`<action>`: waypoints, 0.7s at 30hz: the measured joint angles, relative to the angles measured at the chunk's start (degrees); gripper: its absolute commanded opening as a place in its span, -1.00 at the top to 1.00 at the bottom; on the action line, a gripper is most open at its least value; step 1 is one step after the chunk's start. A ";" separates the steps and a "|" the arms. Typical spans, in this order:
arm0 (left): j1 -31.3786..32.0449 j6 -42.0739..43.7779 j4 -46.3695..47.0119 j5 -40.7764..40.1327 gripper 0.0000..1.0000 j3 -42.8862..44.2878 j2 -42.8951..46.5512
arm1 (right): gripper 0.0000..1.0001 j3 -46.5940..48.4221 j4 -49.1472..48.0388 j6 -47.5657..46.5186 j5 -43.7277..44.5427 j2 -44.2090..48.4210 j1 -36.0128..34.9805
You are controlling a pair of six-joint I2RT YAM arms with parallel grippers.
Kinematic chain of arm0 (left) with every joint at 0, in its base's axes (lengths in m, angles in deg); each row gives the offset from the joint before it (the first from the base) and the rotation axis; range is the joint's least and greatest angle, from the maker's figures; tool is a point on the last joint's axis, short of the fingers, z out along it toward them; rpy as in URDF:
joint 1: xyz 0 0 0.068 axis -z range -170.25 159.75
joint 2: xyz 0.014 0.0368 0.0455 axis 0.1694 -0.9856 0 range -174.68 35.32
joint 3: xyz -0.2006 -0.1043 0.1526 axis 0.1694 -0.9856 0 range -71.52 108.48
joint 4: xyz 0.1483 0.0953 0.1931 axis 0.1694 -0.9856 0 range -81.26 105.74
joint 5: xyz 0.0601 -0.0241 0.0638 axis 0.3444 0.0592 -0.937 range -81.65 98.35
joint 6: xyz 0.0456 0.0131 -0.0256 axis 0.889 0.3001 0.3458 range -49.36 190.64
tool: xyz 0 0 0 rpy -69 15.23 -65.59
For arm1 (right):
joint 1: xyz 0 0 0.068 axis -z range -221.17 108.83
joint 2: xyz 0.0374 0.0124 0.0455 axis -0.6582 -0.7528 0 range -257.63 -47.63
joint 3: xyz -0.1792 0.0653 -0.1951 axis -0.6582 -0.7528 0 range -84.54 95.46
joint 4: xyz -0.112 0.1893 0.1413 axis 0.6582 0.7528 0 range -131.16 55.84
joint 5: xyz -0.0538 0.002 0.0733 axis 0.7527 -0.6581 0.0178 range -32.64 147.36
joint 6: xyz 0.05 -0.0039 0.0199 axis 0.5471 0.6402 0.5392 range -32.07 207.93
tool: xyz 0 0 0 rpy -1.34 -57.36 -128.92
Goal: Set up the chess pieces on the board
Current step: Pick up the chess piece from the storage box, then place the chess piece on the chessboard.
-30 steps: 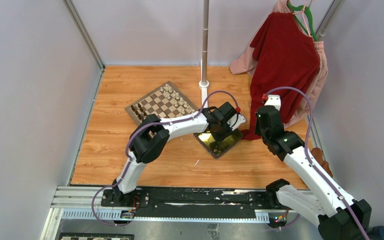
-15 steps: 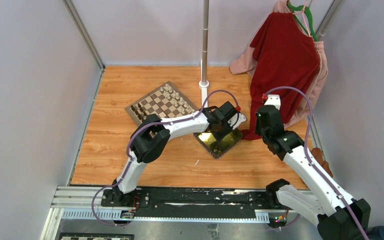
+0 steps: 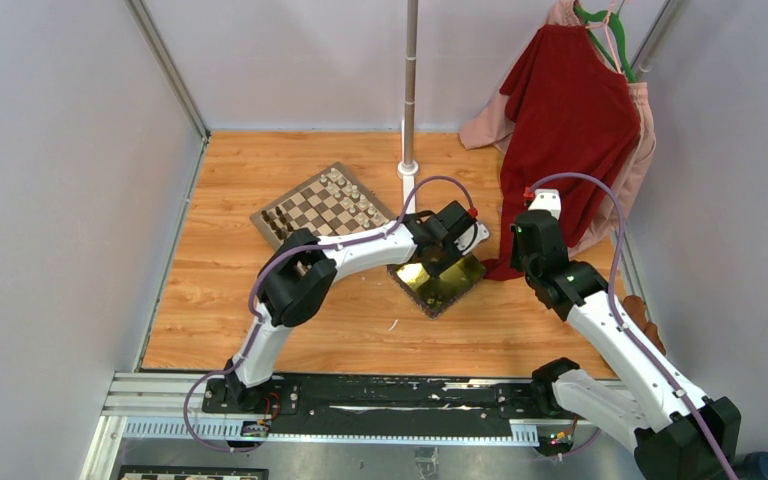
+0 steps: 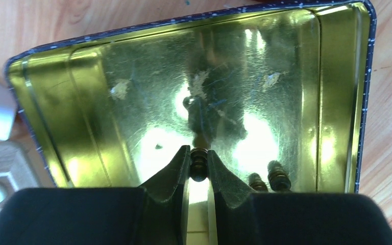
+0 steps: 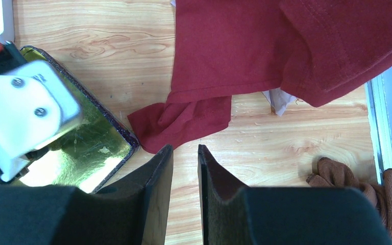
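Dark brown chess piece (image 4: 198, 171) is shown clamped by the left gripper (image 4: 198, 159), whose jaws were wider a second ago; transfer to the board (image 3: 325, 205), toward the worktop's far left, is judged ready. Two further pieces (image 4: 279, 176) are left at the yellow tray's (image 4: 337, 102) near edge. The right gripper (image 5: 185, 153) is held narrowly apart, empty, by a red garment (image 5: 286, 51).

My left fingers (image 4: 169, 176), pinched on a dark piece (image 4: 198, 164), sit low in the yellow tray (image 4: 337, 102). Its raised walls ring them, two more dark pieces (image 4: 278, 174) crowd one side, and bare tray floor lies ahead. My right fingers (image 5: 155, 178) hang over bare tabletop (image 5: 265, 148), with a red garment (image 5: 224, 66) just ahead, the tray to the left and a brown cloth (image 5: 337, 176) to the right. A pole (image 3: 409, 100) rises near the board (image 3: 325, 205).
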 measured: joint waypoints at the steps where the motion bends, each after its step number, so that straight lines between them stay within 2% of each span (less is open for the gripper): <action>1: 0.00 -0.15 -0.31 -0.92 1.00 0.00 0.48 | 0.42 0.00 0.00 0.00 -0.04 0.00 0.00; 11: -0.90 -3.67 -3.19 -9.01 1.00 0.02 6.80 | 0.43 0.00 -0.20 0.00 -0.98 -0.02 0.00; 16: -4.52 -7.98 -4.55 -11.87 1.00 -1.49 10.97 | 0.43 0.13 -1.53 0.00 -1.90 -0.79 0.00; 21: -10.14 -12.63 -4.92 -14.05 1.00 -7.76 17.64 | 0.43 0.37 -3.06 0.00 -3.56 -3.13 0.02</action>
